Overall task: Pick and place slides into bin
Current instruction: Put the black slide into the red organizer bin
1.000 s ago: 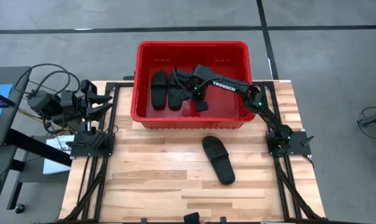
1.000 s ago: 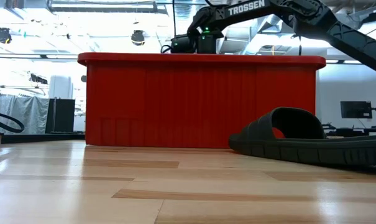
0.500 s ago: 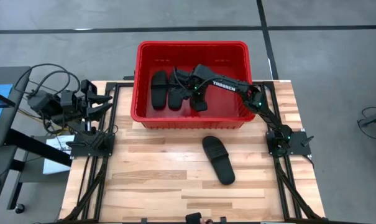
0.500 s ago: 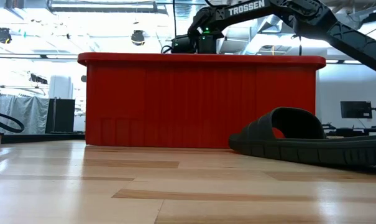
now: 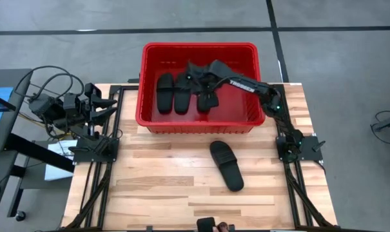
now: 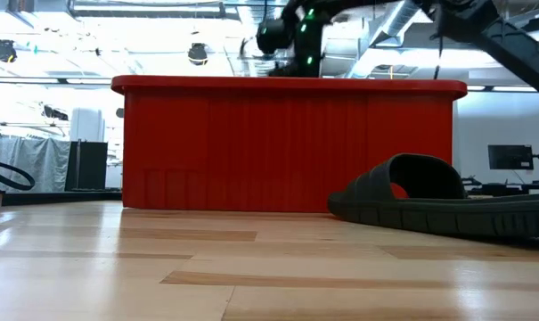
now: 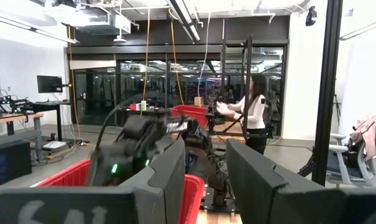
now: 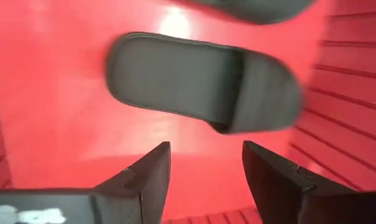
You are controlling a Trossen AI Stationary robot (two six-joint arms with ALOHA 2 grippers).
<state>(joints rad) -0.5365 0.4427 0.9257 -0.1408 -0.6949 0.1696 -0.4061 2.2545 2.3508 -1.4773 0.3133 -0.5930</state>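
Observation:
The red bin (image 5: 198,53) stands at the table's far middle. Three black slides lie flat on its floor, side by side: two (image 5: 164,92) (image 5: 182,94) at the left and a third (image 5: 207,98) (image 8: 200,81) beside them. A fourth slide (image 5: 226,165) (image 6: 438,203) rests sole-down on the table in front of the bin. My right gripper (image 5: 196,78) (image 8: 206,168) hangs open above the third slide, pointing steeply down, clear of it. My left gripper (image 5: 103,106) (image 7: 206,180) waits open at the table's left edge, with nothing between its fingers.
The bin's floor is bare red to the right of the third slide (image 5: 236,96). Bare wood (image 5: 156,187) stretches around the slide on the table. Cables and a stand (image 5: 49,106) crowd the left edge. A person (image 7: 255,109) stands in the room beyond.
My right gripper has opened and let go of the third slide, then risen above it, tipping and drifting slightly toward the far edge. The slide now lies flat on the bin's floor beside the other two.

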